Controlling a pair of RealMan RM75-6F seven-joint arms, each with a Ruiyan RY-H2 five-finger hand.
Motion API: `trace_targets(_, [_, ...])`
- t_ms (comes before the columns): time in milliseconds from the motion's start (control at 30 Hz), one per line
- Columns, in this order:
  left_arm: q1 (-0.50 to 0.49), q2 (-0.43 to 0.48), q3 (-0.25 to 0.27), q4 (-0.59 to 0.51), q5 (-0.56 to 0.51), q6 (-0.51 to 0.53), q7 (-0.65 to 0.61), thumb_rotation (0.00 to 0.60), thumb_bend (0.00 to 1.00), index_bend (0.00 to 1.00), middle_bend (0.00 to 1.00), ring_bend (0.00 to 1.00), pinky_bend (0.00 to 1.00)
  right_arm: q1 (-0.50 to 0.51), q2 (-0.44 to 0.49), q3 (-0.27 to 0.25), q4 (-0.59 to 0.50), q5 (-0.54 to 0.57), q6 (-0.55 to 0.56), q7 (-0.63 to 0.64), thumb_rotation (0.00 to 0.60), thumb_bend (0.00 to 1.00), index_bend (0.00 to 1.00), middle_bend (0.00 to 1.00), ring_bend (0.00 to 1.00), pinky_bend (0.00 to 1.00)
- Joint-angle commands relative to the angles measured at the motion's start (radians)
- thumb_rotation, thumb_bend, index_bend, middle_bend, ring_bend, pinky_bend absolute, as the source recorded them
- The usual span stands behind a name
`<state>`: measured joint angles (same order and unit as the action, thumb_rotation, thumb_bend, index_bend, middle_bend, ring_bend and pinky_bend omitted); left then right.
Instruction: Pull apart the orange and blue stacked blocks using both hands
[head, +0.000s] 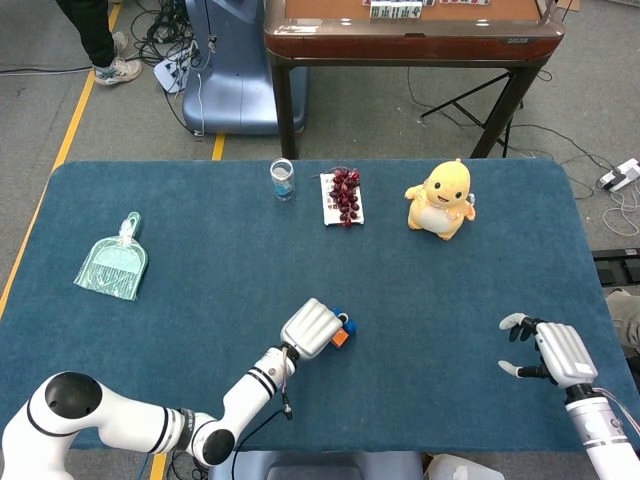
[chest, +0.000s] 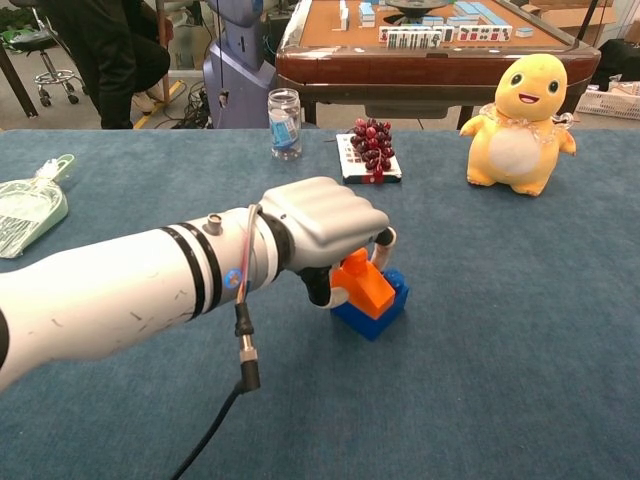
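The table (head: 200, 260) is covered in blue cloth. The left arm (chest: 120, 295) reaches across its near side, and the left hand (chest: 320, 225) is curled over the two stacked blocks near the table's middle front. The fingers (chest: 385, 240) wrap down over the orange block (chest: 365, 283), with the thumb against its near left side, so the hand grips the orange block from above. The orange block sits tilted on the blue block (chest: 375, 312), which rests on the cloth and pokes out below and to the right of the hand; the two are still joined. In the head view only a corner of each block shows past the knuckles.

The right hand (head: 548, 348) hovers well apart from the blocks, at the table's near right edge, fingers spread and holding nothing.

Along the far side stand a yellow toy (chest: 520, 97), a plate of grapes (chest: 370, 145) and a jar (chest: 285, 122). A green dustpan (head: 113, 265) lies at the far left.
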<state>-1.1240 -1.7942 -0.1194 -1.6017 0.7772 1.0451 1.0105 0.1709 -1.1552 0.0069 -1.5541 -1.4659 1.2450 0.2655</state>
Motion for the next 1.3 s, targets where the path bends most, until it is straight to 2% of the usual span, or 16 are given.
trace_targets(33, [0.007,0.000,0.002,0.000,0.013,0.005,-0.018,0.600,0.38,0.54,1.00,1.00,1.00,0.000,0.002,0.001,-0.002,-0.002,0.003,0.000,0.600,0.00,0.38,0.50,0.45,0.55])
trace_targets(400, [0.061,0.023,0.000,-0.034,0.074,0.049,-0.113,0.600,0.38,0.59,1.00,1.00,1.00,0.002,0.023,0.013,-0.050,-0.018,0.033,-0.020,0.600,0.00,0.38,0.50,0.45,0.55])
trace_targets(700, [0.144,0.050,-0.057,-0.129,0.044,0.158,-0.208,0.600,0.38,0.60,1.00,1.00,1.00,0.019,0.038,0.040,-0.138,-0.035,0.060,-0.082,0.600,0.00,0.38,0.52,0.45,0.56])
trace_targets(833, [0.177,0.068,-0.081,-0.170,0.027,0.198,-0.241,0.600,0.38,0.60,1.00,1.00,1.00,0.038,0.037,0.059,-0.190,-0.035,0.059,-0.130,0.600,0.00,0.38,0.54,0.46,0.59])
trace_targets(967, [0.205,0.090,-0.105,-0.209,0.002,0.230,-0.265,0.600,0.38,0.61,1.00,1.00,1.00,0.060,0.027,0.083,-0.245,-0.025,0.056,-0.180,0.600,0.00,0.38,0.61,0.54,0.68])
trace_targets(1167, [0.244,0.106,-0.148,-0.269,-0.045,0.296,-0.286,0.600,0.38,0.61,1.00,1.00,1.00,0.103,0.015,0.125,-0.344,0.023,0.029,-0.281,0.600,0.00,0.38,0.78,0.71,0.81])
trace_targets(1300, [0.259,0.111,-0.197,-0.322,-0.128,0.336,-0.286,0.600,0.38,0.61,1.00,1.00,1.00,0.136,0.009,0.155,-0.417,0.086,-0.004,-0.347,0.600,0.00,0.36,0.92,0.84,0.91])
